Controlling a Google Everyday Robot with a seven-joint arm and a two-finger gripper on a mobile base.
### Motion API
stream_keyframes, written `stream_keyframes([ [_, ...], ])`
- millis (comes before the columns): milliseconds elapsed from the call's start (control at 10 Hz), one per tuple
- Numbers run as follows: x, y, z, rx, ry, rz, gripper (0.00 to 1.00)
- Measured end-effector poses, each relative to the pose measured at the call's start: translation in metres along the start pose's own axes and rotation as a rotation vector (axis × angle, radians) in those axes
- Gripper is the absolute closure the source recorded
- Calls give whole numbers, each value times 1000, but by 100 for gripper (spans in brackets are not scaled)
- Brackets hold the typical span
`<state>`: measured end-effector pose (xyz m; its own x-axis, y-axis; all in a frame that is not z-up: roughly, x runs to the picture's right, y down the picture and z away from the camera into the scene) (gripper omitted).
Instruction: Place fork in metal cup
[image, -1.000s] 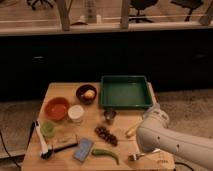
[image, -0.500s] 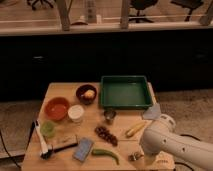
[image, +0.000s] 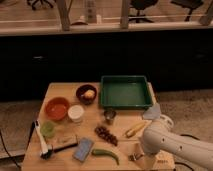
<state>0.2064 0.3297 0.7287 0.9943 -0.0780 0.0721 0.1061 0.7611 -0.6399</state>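
Note:
The metal cup (image: 109, 116) stands upright in the middle of the wooden table (image: 65, 90), just in front of the green tray (image: 125, 92). My gripper (image: 137, 155) is low over the table's front right corner, at the end of the white arm (image: 170, 142). A small silvery piece that looks like the fork (image: 132, 158) shows at the gripper's left side; the arm hides most of it. The gripper is to the right of the cup and nearer the front.
A dark bowl (image: 86, 93), orange bowl (image: 56, 108), white cup (image: 76, 113), green cup (image: 47, 129) and white-handled brush (image: 40, 139) are at the left. Grapes (image: 105, 134), a yellow piece (image: 135, 130) and a green pepper (image: 106, 154) lie between gripper and cup, a blue packet further left.
The arm has moved down, so the gripper now sits lower over the table's front right corner and covers the spot where the fork lay.

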Motion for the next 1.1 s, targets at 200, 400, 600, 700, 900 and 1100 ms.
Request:
stream_keyframes([
  [200,2,-1,4,-4,-3,0,22],
  [400,7,0,11,-10,-11,3,40],
  [600,14,4,22,-21,-25,18,59],
  [700,16,4,26,-20,-39,30,69],
  [900,18,6,25,-29,-37,32,91],
  [1100,20,10,24,-38,-36,35,100],
])
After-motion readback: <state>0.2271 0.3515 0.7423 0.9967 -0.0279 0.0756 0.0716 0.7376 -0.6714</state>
